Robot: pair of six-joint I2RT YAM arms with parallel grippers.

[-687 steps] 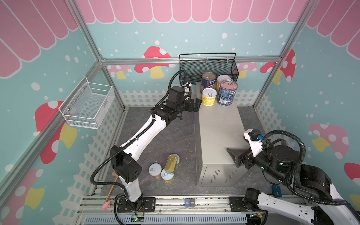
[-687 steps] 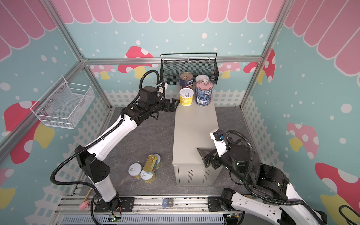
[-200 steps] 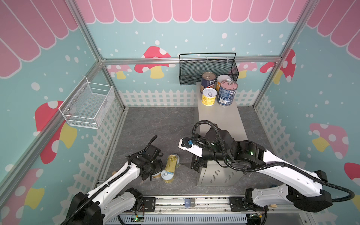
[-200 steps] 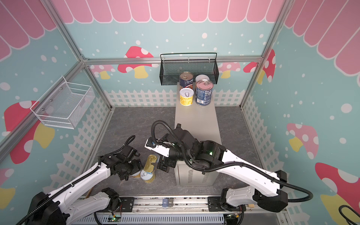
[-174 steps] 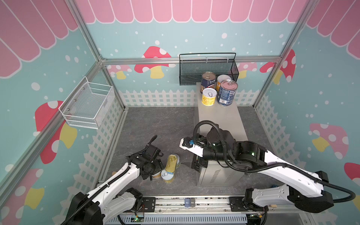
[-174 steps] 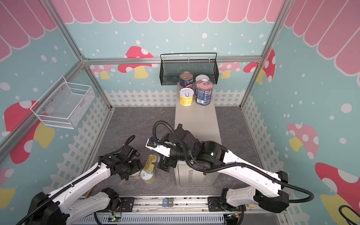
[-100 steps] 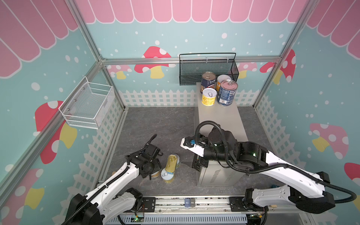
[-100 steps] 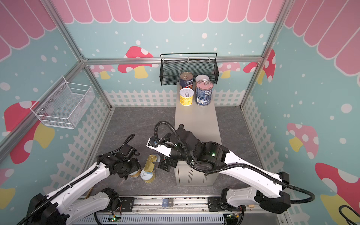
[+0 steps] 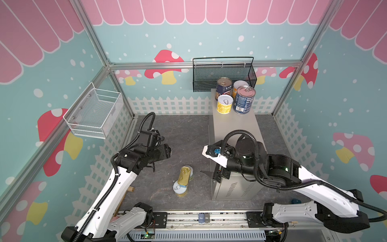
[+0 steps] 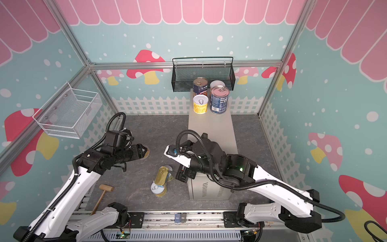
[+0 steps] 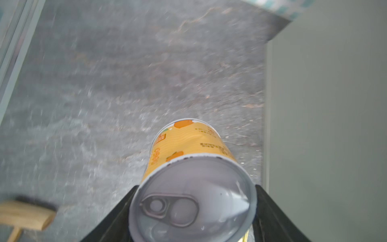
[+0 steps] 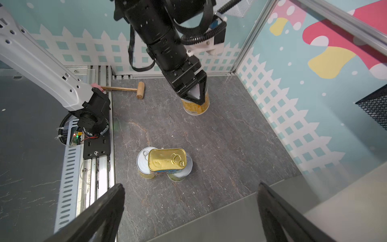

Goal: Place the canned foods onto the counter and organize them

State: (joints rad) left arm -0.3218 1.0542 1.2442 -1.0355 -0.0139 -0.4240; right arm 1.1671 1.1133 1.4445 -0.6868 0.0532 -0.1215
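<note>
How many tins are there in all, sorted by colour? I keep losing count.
gold tin: 1
dark-blue-labelled cans: 2
yellow-labelled cans: 5 (two on the counter, two under the gold tin, one in the left gripper)
total: 8

One short can is sitting between the jaws of the left pincer. Right of and nearer than that pincer, the flat tin is lying across two more short cans, just left of the right pincer. Just right of the right pincer the counter is standing, running back to the rear wall. On its far end four cans are standing, with the mesh basket hanging behind them. Nearer than the left pincer, the mallet is lying; far left of it, the wire basket is hanging.
</note>
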